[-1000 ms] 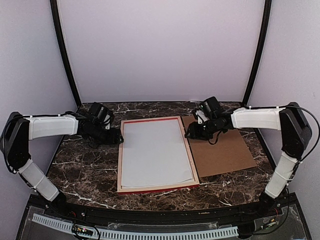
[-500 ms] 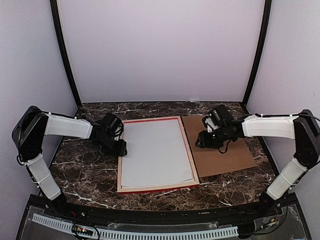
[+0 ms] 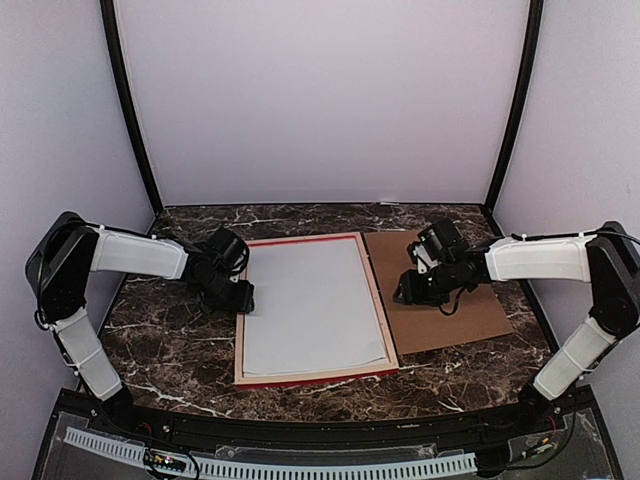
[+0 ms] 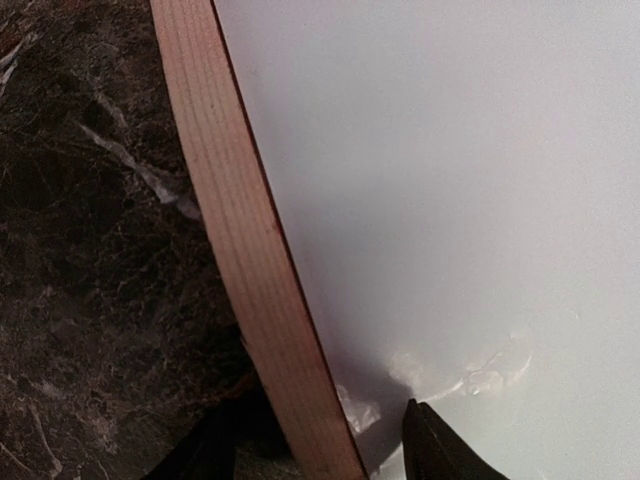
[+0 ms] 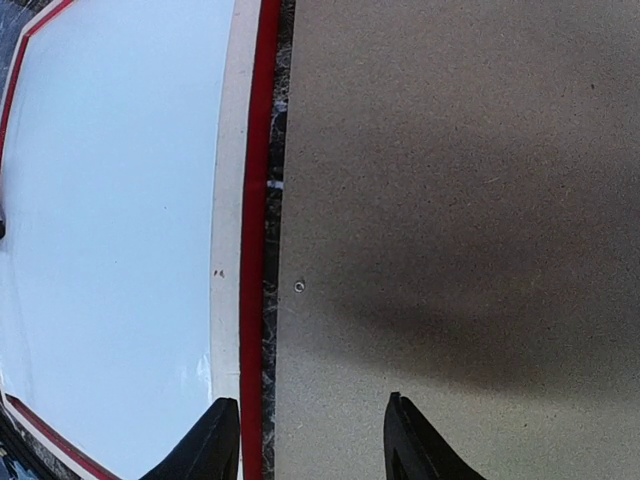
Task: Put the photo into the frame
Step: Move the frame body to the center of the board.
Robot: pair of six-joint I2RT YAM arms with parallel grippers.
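Lying pale-wood side up in the middle of the marble surface (image 3: 170, 340), the frame (image 3: 376, 300) has a plain white sheet (image 3: 310, 305) filling it edge to edge. I judge this sheet to be the photo turned print-down, though no printed side shows. If so, the seating is largely done. The brown backing board (image 3: 460, 310) lies flat on the surface at the frame's 3 o'clock, just beside its rail, not yet placed over the sheet.

The left pincer (image 3: 243, 297) is at the frame's 9 o'clock rail, released, with one finger outside on the marble and the other inside, touching the sheet near a small crease. The right pincer (image 3: 405, 293) hovers over the board's 9 o'clock edge, jaws apart and gripping nothing. What looks left is pressing the sheet flat and fitting the board.
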